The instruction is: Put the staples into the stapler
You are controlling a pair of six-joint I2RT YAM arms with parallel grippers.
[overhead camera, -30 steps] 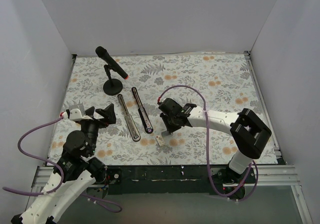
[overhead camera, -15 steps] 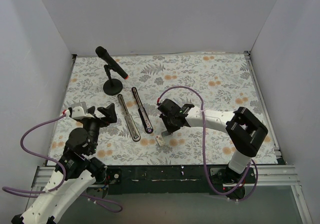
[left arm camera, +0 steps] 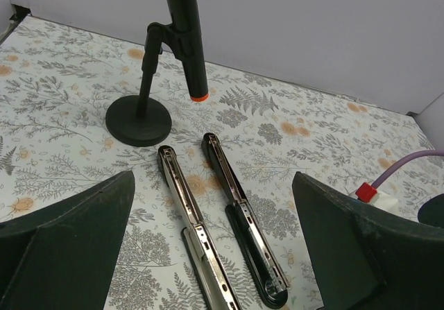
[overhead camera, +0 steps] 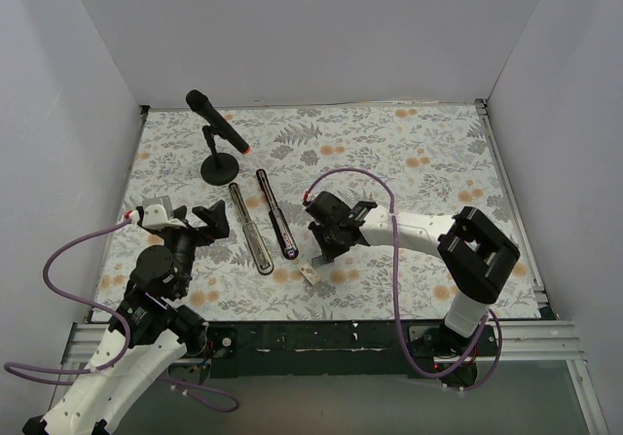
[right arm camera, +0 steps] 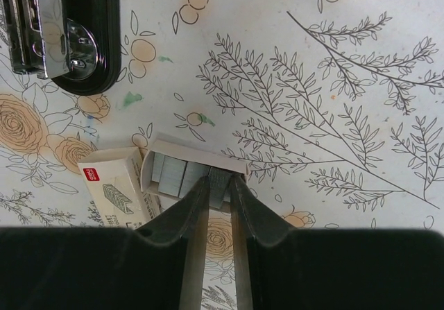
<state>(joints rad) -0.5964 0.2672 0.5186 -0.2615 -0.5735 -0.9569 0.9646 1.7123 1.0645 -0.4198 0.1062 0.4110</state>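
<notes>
Steel staples [right arm camera: 219, 189], likely light yet crumbly, are gripped across their flat sides by the right claw [right arm camera: 219, 180]; the left claw [left arm camera: 213, 178] gapes.

Right pincer [right arm camera: 220, 182] has edged onto the staples [right arm camera: 171, 168].

staple box [right arm camera: 114, 193], red logo patch [right arm camera: 91, 175], lettering unreadable

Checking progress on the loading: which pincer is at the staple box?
The right pincer: its fingers pinch a staple block in the open box. The left pincer hangs wide open by the stapler, empty.
</notes>
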